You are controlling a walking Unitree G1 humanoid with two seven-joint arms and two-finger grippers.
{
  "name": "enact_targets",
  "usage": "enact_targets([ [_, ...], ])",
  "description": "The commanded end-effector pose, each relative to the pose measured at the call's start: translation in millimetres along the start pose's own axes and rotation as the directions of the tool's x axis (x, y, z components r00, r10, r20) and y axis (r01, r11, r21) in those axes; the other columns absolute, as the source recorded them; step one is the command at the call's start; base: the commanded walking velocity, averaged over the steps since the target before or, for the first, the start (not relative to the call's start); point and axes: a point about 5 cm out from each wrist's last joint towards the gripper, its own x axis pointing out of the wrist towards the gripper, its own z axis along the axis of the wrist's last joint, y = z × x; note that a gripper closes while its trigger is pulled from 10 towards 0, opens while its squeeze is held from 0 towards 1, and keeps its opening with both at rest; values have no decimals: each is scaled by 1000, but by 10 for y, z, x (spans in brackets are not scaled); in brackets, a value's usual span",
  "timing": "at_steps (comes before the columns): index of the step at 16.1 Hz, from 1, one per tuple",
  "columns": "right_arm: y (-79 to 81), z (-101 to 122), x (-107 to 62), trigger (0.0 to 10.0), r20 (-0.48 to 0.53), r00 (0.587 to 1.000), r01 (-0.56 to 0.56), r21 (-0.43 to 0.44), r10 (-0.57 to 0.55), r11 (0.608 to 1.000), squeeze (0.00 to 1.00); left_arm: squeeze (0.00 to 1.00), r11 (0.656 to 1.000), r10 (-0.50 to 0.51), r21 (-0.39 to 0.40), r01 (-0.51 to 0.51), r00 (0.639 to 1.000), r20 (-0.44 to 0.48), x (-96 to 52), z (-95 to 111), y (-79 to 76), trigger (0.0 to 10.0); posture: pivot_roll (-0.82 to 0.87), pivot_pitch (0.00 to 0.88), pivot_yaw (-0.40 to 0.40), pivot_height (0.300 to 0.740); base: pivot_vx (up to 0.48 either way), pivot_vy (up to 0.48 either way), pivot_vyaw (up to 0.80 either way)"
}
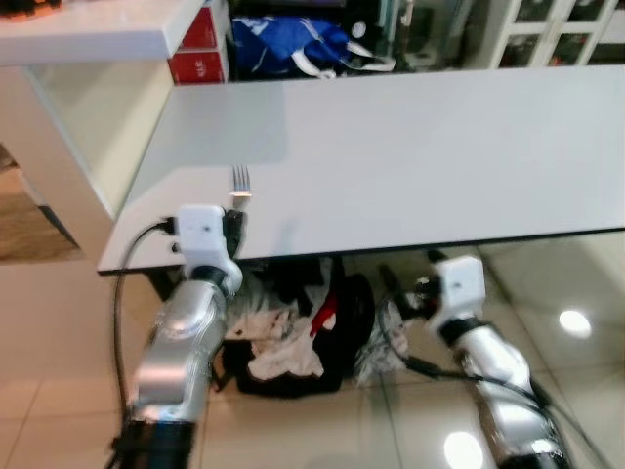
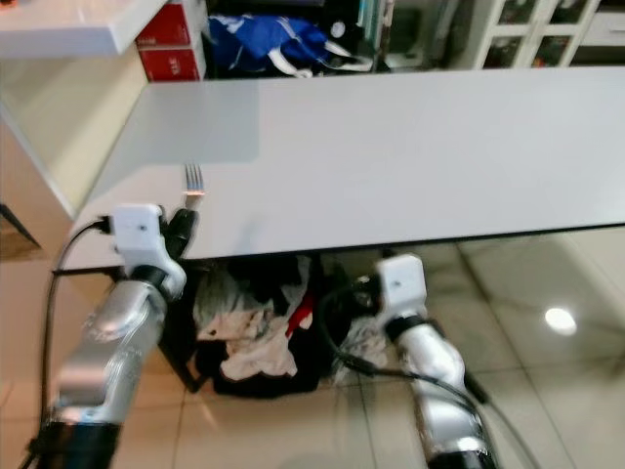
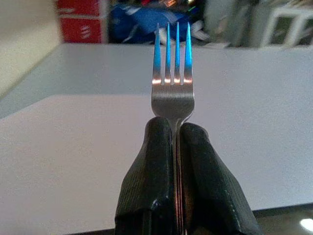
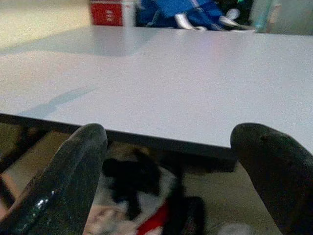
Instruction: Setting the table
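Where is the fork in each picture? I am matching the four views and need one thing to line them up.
Left eye view: fork at the table's near left edge, held by the left gripper.
Right eye view: same spot, further left in the picture.
Left wrist view: centre, prongs pointing away, clamped between the black fingers.
Right wrist view: not in it.
Shared landmark: the red box beyond the table.

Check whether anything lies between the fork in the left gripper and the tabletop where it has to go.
Nothing visible does. The left gripper is shut on the fork, held at the near edge of the white table, tines pointing out over it. The surface ahead shows nothing lying on it.
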Motion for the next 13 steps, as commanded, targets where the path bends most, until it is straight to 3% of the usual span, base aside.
enact_targets([
  [1, -70, -13, -42, 10000, -9, 1000, 15, -21, -15, 1000, 0, 0, 1000, -12, 9, 12, 1000, 14, 27, 44, -43, 0, -82, 0, 62, 740, 311, -360, 0],
  [9, -62, -15, -42, 10000, -8, 1000, 18, -26, -18, 1000, 0, 0, 1000, -14, 2, 14, 1000, 14, 57, 37, -57, 0, -87, 0, 63, 740, 300, -371, 0],
  [13, -67, -19, -42, 10000, -8, 1000, 21, -24, -21, 1000, 0, 0, 1000, -4, -25, 5, 1000, 9, 48, 21, -42, 0, -84, 0, 60, 740, 0, 0, 0],
])
